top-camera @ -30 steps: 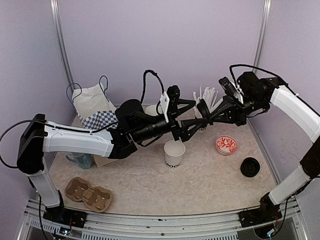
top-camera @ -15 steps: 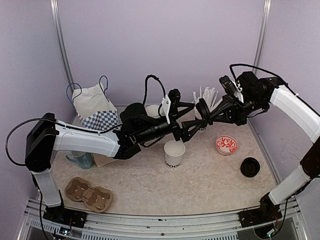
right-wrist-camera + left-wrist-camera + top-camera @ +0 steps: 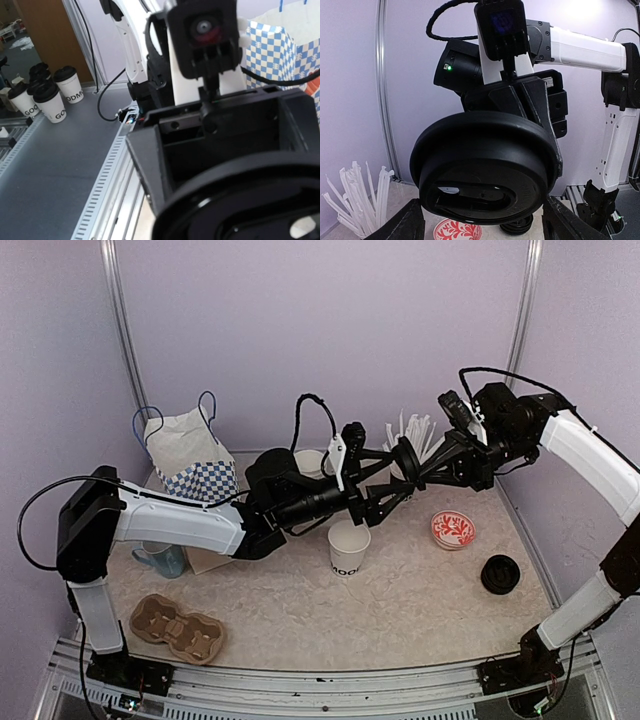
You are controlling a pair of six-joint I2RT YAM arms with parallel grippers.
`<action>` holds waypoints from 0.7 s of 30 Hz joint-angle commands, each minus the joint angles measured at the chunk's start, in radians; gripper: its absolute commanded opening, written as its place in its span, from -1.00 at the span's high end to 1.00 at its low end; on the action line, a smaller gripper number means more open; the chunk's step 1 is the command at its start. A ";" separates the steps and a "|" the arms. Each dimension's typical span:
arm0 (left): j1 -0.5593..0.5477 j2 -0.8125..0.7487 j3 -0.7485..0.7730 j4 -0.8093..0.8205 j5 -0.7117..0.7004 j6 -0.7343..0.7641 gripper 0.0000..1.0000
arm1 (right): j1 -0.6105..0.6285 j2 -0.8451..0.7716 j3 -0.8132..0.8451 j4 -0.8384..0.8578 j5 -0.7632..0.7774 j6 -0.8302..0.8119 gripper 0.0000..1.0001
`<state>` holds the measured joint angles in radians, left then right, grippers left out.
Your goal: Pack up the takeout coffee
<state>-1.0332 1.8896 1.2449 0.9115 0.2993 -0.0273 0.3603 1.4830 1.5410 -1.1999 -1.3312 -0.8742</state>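
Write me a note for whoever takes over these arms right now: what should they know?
Right end effector: shut on the black lid, in mid-air.
Left end effector: open, fingers either side of that lid, not gripping.
MOOD cup: lidless, on the table, centre. Second lid: on the table, right. Cup carrier: front left, no cups in it. Paper bag: back left.
Done: lid picked up. Left: cap the cup, pack it.

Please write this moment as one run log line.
right gripper: shut on black lid | left gripper: open, flanking lid | cup: unlidded
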 commanded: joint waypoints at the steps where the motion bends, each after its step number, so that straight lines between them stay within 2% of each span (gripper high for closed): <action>1: 0.005 0.013 0.034 0.036 0.010 -0.013 -0.61 | 0.017 0.003 0.011 -0.010 -0.022 0.002 0.93; 12: 0.007 0.029 0.051 0.055 0.023 -0.021 -0.59 | 0.020 0.016 0.014 -0.022 -0.026 -0.007 0.93; 21: 0.017 0.013 0.052 0.005 0.035 -0.031 -0.37 | 0.020 0.016 0.001 0.011 0.006 0.019 0.88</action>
<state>-1.0260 1.9125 1.2697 0.9268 0.3332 -0.0498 0.3649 1.4899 1.5410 -1.2030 -1.3312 -0.8726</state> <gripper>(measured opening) 0.715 0.054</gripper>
